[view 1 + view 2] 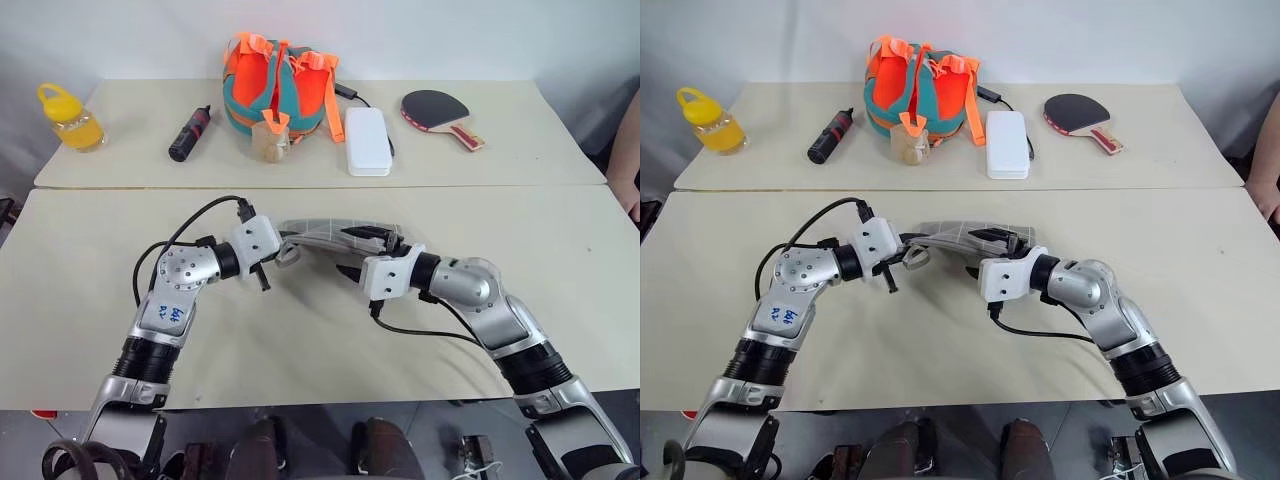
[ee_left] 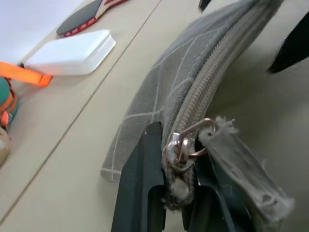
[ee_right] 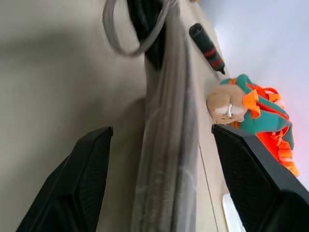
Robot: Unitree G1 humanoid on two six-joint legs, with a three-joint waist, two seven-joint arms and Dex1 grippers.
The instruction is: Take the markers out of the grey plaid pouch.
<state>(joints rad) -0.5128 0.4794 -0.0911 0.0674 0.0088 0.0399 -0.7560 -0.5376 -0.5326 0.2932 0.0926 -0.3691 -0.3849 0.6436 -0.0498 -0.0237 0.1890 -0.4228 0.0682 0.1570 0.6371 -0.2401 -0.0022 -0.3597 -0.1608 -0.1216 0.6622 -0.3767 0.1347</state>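
L gripper pinches pouch end; R gripper straddles it.

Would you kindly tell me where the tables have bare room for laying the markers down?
The near table is bare left, right and in front of the grey plaid pouch. The far table is crowded mid-span, from black-and-red cylinder to paddle; only its right end lies bare.

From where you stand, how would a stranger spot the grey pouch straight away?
Look at the near table, between the robot's two arms. The grey plaid pouch hangs there, its end pinched by the left gripper. It alone is grey fabric with thin white grid lines; the bag behind is orange and teal.
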